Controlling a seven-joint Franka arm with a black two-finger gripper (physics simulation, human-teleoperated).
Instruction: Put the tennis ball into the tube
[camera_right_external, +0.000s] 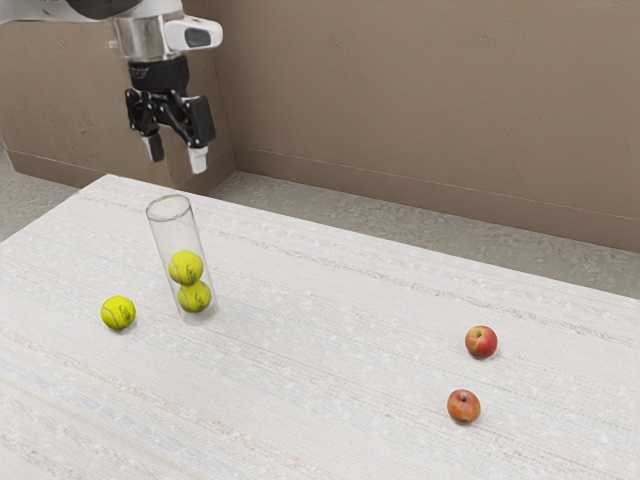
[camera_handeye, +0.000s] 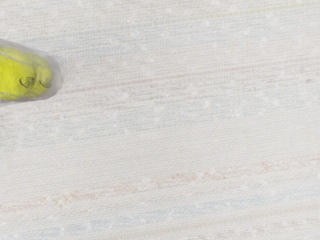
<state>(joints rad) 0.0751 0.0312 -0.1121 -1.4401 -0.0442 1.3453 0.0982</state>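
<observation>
My gripper (camera_right_external: 176, 158) hangs open in the air, above and behind the tube's top, with nothing between its fingers. The clear tube (camera_right_external: 160, 237) stands upright on the table, two yellow-green tennis balls stacked inside it, an upper ball (camera_right_external: 186, 268) and a lower ball (camera_right_external: 194, 296). A loose tennis ball (camera_right_external: 118, 313) rests on the table beside the tube, toward the exterior view's left. In the wrist view, part of the tube (camera_handeye: 57, 75) appears at the edge with yellow balls (camera_handeye: 17, 75) inside.
Two apples lie well apart from the tube at the exterior view's right, one red and yellow (camera_right_external: 481, 342), the other orange-red (camera_right_external: 464, 406). The pale table (camera_right_external: 300, 380) has its far edge below a brown wall.
</observation>
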